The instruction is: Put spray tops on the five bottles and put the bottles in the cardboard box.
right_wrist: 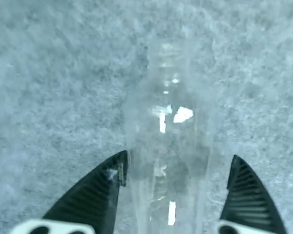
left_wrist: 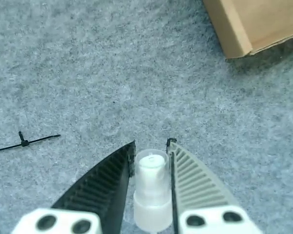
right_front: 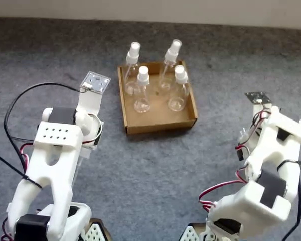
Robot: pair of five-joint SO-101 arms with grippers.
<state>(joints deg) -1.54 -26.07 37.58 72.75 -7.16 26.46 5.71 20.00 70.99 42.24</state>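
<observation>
Left wrist view: pinches a spray top (left_wrist: pixel 151 187) in the left gripper (left_wrist: pixel 151 144), near a corner of the cardboard box (left_wrist: pixel 244 24). Straddles the fifth bottle (right_wrist: pixel 168 112) with the right gripper (right_wrist: pixel 178 157) spread, toward the right edge of the table (right_front: pixel 155 175). Risks tipping that unclamped bottle if capped off-centre.

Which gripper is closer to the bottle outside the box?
Right: the right gripper straddles the bottle. The left gripper holds a spray top short of the cardboard box.
</observation>
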